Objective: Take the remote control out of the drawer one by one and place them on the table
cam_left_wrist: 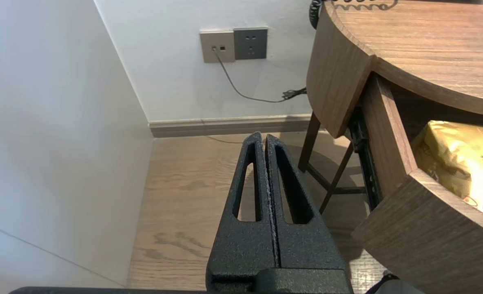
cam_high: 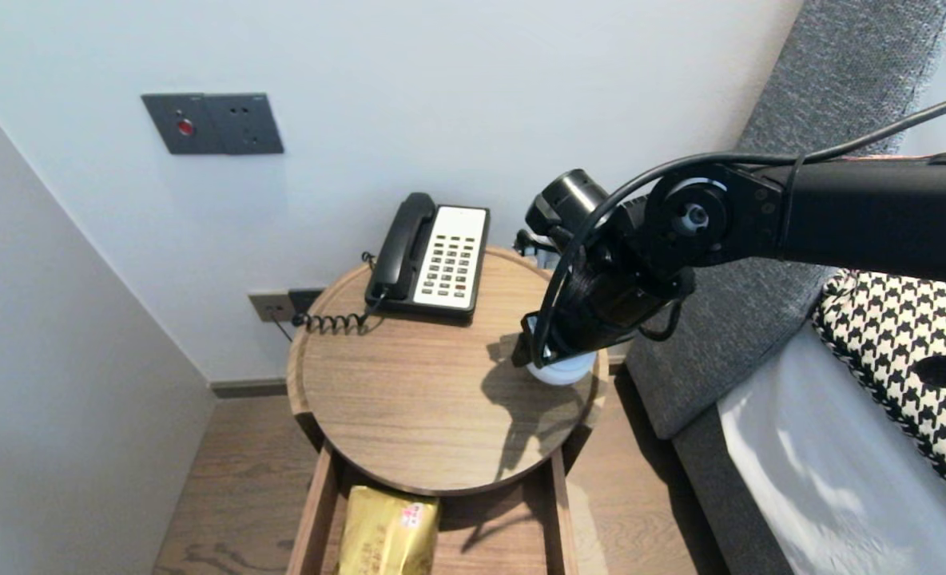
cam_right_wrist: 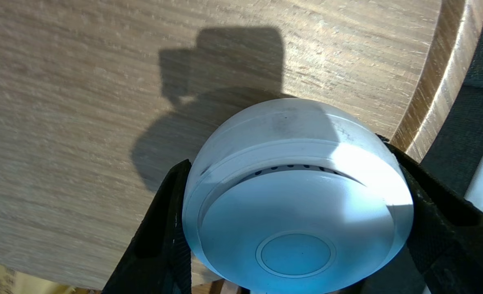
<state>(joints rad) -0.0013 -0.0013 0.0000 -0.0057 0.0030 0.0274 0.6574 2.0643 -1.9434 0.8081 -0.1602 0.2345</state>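
1. Currently the right gripper (cam_right_wrist: 294, 183) has its fingers spread wide and clamped on both sides of a white domed device (cam_high: 561, 372).
2. That device is at 3 o'clock on the round wooden table (cam_high: 409, 399), near the rim; I cannot tell whether it touches the wood.
3. At 12 o'clock, well apart, lies the telephone (cam_high: 433, 255).
4. Lower down, the left gripper (cam_left_wrist: 264, 141), its fingers pressed together and empty, hangs beside the open drawer (cam_left_wrist: 425, 241) at 6 o'clock, which holds a golden packet (cam_left_wrist: 466, 163).
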